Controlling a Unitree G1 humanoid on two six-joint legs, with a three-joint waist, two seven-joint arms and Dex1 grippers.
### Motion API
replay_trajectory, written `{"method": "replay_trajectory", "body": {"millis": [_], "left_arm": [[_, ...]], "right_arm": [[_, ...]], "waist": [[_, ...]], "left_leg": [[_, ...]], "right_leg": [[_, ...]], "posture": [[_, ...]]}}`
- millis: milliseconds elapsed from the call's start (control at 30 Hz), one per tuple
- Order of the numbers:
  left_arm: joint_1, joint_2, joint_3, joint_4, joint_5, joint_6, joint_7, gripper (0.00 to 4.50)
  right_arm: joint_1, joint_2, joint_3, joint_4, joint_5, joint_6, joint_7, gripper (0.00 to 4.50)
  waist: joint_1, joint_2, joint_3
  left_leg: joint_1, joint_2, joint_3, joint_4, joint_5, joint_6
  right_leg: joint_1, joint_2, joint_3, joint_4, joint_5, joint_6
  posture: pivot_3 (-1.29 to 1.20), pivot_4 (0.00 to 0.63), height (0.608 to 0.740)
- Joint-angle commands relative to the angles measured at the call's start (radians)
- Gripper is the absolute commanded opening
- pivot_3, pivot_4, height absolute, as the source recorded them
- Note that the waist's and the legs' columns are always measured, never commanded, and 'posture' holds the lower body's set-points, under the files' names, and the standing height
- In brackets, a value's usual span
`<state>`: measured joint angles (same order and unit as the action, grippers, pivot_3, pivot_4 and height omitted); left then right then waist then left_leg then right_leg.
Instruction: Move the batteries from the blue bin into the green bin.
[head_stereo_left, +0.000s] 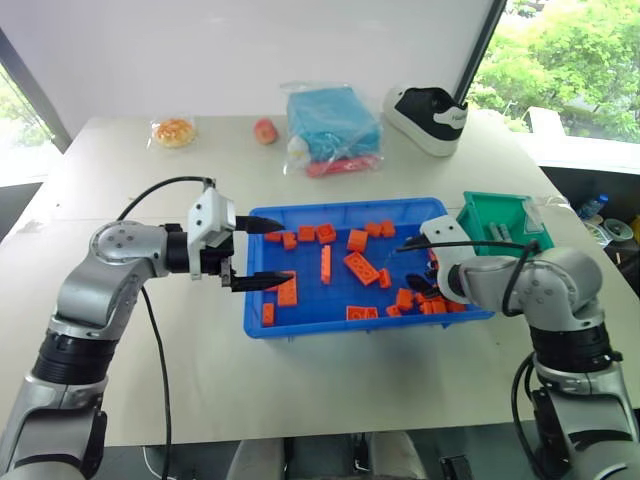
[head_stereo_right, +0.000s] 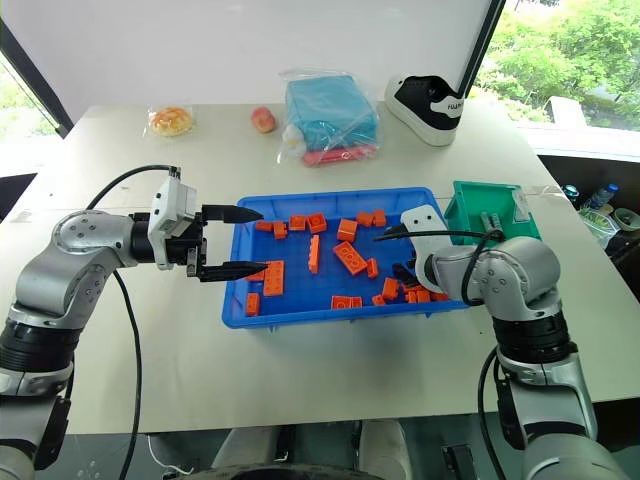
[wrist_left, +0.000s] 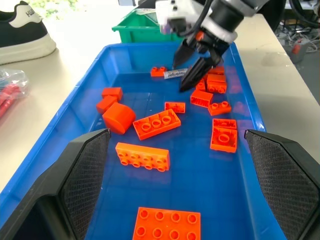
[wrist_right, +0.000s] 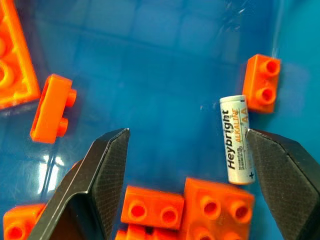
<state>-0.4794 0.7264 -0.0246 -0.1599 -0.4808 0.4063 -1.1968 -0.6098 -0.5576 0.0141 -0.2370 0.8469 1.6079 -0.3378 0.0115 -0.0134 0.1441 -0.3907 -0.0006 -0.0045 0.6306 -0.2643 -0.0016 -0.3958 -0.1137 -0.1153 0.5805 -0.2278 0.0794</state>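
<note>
White tabletop (head_stereo_left: 330, 375) by a window: two arms over the blue bin (head_stereo_left: 340, 322).
Right tool (wrist_right: 187, 150) angled down, spread beside a battery (wrist_right: 237, 139); left tool (head_stereo_left: 262, 252) level, spread.

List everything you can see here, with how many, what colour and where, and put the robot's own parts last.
blue bin: one, bright blue, middle of the table
orange bricks: many, orange, scattered inside the blue bin
battery: one seen in the blue bin, white label, lying beside an orange brick between the right gripper's fingers
green bin: one, dark green, against the blue bin's right end; grey items inside, too small to tell
bagged bundle: one, light blue in clear plastic, far side of the table
shoe: one, black and white, far right of the table
small round item: one, reddish, far side
wrapped snack: one, yellowish, far left
table: one, beige
left gripper: black fingers, open, at the blue bin's left end
right gripper: black fingers, open, over the battery
</note>
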Motion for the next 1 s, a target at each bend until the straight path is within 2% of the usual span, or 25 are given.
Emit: {"method": "replay_trajectory", "body": {"millis": [33, 367, 467, 733, 767, 800, 933, 1000], "left_arm": [[-0.019, 0.013, 0.018, -0.026, -0.010, 0.000, -0.001, 4.50], [-0.015, 0.026, 0.028, -0.032, -0.014, 0.002, 0.003, 4.50], [-0.019, 0.027, 0.026, -0.030, -0.015, 0.004, 0.003, 4.50], [-0.040, 0.019, 0.015, -0.008, -0.009, -0.003, -0.001, 4.50], [-0.044, 0.017, 0.014, -0.005, -0.008, -0.003, -0.001, 4.50], [-0.048, 0.016, 0.013, -0.001, -0.008, -0.004, -0.002, 4.50], [-0.058, 0.015, 0.011, 0.014, -0.005, -0.010, -0.010, 4.50], [-0.060, 0.015, 0.009, 0.018, -0.004, -0.013, -0.012, 4.50]], "right_arm": [[-0.029, 0.026, 0.008, 0.034, -0.041, 0.007, 0.019, 3.79], [-0.012, 0.087, -0.044, 0.116, -0.069, 0.007, 0.038, 3.79], [-0.003, 0.071, -0.049, 0.106, -0.036, 0.007, 0.051, 3.03], [0.042, -0.001, -0.047, 0.076, 0.067, 0.007, 0.063, 3.03], [0.045, 0.001, -0.051, 0.076, 0.075, 0.007, 0.058, 2.49], [0.045, 0.005, -0.052, 0.074, 0.079, 0.007, 0.053, 2.18], [0.033, 0.010, -0.044, 0.051, 0.089, 0.007, 0.074, 0.16], [0.027, 0.004, -0.039, 0.046, 0.087, 0.007, 0.081, 0.02]], "waist": [[0.000, 0.000, 0.000], [0.000, -0.002, -0.001], [0.001, -0.002, -0.001], [0.001, -0.003, -0.002], [0.001, -0.003, -0.002], [0.001, -0.003, -0.002], [0.002, -0.004, -0.002], [0.002, -0.003, -0.002]], "left_leg": [[0.000, 0.000, 0.000, 0.000, 0.000, 0.000], [0.001, 0.000, 0.000, 0.000, 0.000, 0.000], [0.001, 0.000, 0.000, 0.000, 0.000, 0.000], [0.001, 0.000, 0.000, 0.000, 0.000, 0.000], [0.001, 0.000, 0.000, 0.000, 0.000, 0.000], [0.001, 0.000, 0.000, 0.000, 0.000, 0.000], [0.001, 0.000, 0.000, 0.000, 0.000, 0.000], [0.000, 0.000, 0.000, 0.000, 0.000, 0.000]], "right_leg": [[0.000, 0.000, 0.000, 0.000, 0.000, 0.000], [0.000, 0.000, 0.000, 0.000, 0.000, 0.000], [0.000, 0.000, 0.000, 0.000, 0.000, 0.000], [0.001, 0.000, 0.000, 0.000, 0.000, 0.000], [0.001, 0.000, 0.000, 0.000, 0.000, 0.000], [0.001, 0.000, 0.000, 0.000, 0.000, 0.000], [0.001, 0.000, 0.000, 0.000, 0.000, 0.000], [0.001, 0.000, 0.000, 0.000, 0.000, 0.000]], "posture": [[0.00, 0.150, 0.725], [0.00, 0.150, 0.725], [0.00, 0.150, 0.725], [0.00, 0.150, 0.725], [0.00, 0.150, 0.725], [0.00, 0.150, 0.725], [0.00, 0.150, 0.725], [0.00, 0.150, 0.725]]}}
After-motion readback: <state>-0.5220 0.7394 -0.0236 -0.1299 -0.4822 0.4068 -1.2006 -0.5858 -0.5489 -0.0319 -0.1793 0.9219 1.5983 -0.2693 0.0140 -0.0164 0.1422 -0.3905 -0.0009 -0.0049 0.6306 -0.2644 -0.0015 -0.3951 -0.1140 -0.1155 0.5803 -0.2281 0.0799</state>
